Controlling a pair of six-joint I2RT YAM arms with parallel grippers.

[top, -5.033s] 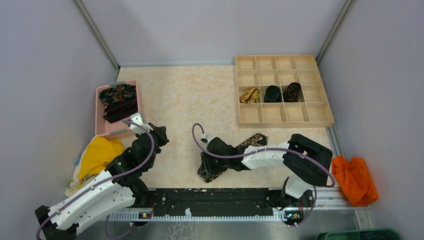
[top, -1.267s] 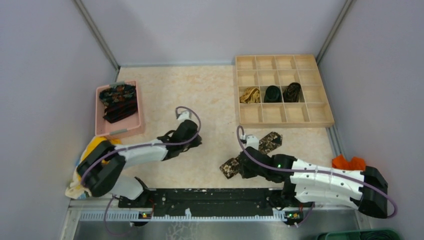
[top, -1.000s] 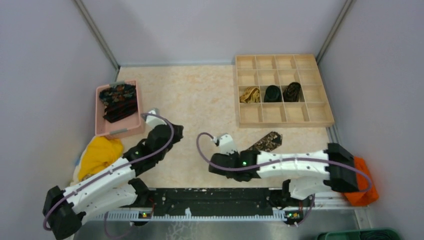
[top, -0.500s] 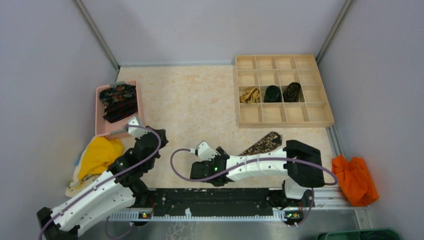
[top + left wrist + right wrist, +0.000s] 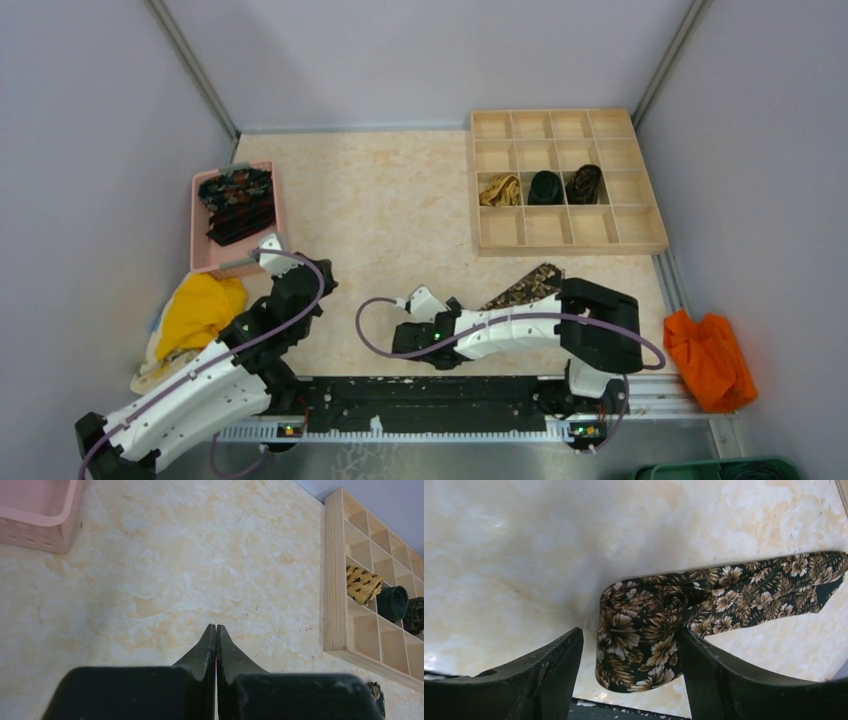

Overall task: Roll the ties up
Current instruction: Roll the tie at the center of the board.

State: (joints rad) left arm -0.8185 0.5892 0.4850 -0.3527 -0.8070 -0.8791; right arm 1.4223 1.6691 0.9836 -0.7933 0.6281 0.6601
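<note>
The right pincer (image 5: 630, 636) stands wide open and grips nothing. Its two dark fingers (image 5: 556, 672) straddle the curled end of the floral tie (image 5: 649, 630). The finger on the left of the wrist view is clear of the fabric. The other is right against the curl; whether it touches, I cannot tell.

The floral tie is dark, printed with tan and brown blossoms and leaves. Its end between the fingers is turned over into a loose, flattened loop, not a tight roll. The rest runs flat across the counter (image 5: 400, 190), away from the pincer. It lies by the near edge, right of the middle, with its broad end close to the near side of the wooden tray (image 5: 480, 215).

The left pincer (image 5: 216, 630) is closed tight, empty, above bare counter near the left edge.

Three rolled ties (image 5: 545, 187) sit in neighbouring compartments of the tray, in the far right corner. More piled ties (image 5: 237, 203) fill the pink basket (image 5: 200, 255) at the left edge.

About a second ago the left arm reached toward the middle of the counter; now it is back beside the basket. The right pincer has swung left along the near edge and opened.
</note>
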